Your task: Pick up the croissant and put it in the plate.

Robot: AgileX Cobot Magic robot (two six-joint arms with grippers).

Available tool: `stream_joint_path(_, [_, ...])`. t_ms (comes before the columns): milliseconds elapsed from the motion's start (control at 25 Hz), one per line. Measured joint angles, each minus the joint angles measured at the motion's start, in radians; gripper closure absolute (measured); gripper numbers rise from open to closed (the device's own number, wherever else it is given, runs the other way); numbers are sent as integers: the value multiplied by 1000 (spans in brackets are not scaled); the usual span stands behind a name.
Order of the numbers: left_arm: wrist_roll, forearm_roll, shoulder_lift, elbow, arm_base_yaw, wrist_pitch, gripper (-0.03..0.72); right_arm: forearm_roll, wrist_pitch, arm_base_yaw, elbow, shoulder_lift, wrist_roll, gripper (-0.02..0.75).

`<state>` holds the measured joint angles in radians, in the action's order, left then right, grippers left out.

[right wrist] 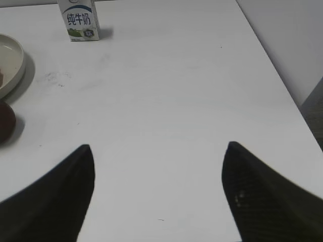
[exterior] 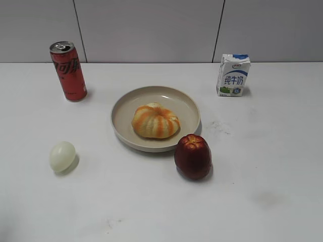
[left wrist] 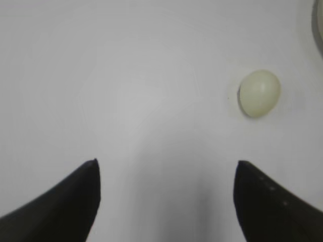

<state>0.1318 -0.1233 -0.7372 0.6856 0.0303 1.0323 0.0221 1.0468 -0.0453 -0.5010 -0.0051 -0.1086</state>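
Note:
The croissant (exterior: 155, 121), a ribbed bun with orange and cream stripes, lies inside the round beige plate (exterior: 122, 107) at the table's middle. Part of the plate's rim also shows in the right wrist view (right wrist: 15, 63) and at the top right corner of the left wrist view (left wrist: 319, 25). Neither gripper shows in the exterior view. My left gripper (left wrist: 166, 164) is open and empty over bare table, below and left of the egg. My right gripper (right wrist: 157, 148) is open and empty over bare table, right of the plate.
A pale egg (exterior: 62, 156) lies left of the plate, seen also in the left wrist view (left wrist: 259, 93). A dark red apple (exterior: 193, 156) stands by the plate's front right rim. A red can (exterior: 68, 70) stands back left, a milk carton (exterior: 233, 75) back right. The table's right edge (right wrist: 282, 85) shows.

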Motion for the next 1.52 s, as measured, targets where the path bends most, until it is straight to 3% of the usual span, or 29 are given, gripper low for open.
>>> stream_joint_path(400, [0, 38, 456, -151, 0, -32, 32, 0, 0, 0, 0, 0, 0, 146])
stream_joint_path(960, [0, 44, 500, -177, 0, 0, 76, 0, 0, 0, 0, 0, 0, 146])
stream_joint_path(1360, [0, 44, 590, -178, 0, 0, 220, 0, 0, 0, 0, 0, 1, 146])
stream_joint_path(1520, [0, 44, 714, -178, 0, 0, 237, 0, 0, 0, 0, 0, 0, 146])
